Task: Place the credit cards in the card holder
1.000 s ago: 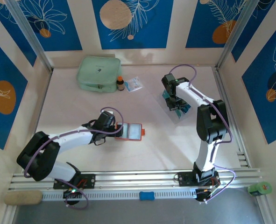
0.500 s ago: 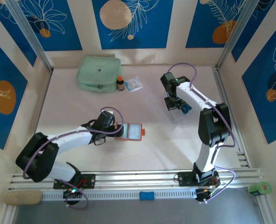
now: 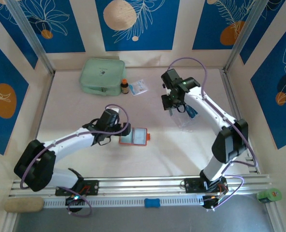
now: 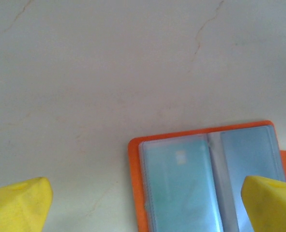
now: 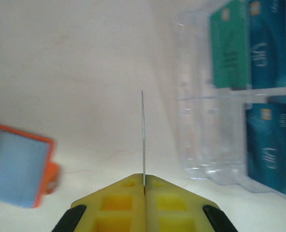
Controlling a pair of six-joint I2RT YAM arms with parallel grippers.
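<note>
Since the earlier frame, the right gripper [image 3: 173,102] has shifted from above the clear tray [image 3: 185,122] toward the upper left of the overhead view, and its arm is now stretched further out. Its fingers are pressed together on a single card [image 5: 143,135], seen edge-on as a thin vertical line in the right wrist view. The remaining credit cards [image 5: 268,140], teal-green and blue, lie in the tray compartments at the right of that view.

The card holder [image 3: 134,137] lies open and flat on the table [image 3: 84,111] near frame centre, clear pockets facing up; its position is essentially unchanged. The left gripper [image 4: 145,203] has risen slightly and hangs over it with fingers spread wide; contact cannot be confirmed.

Judgement: pickup is complete and transfer to the holder has begun. Insertion will require aligning the card edge with a pocket opening.
</note>
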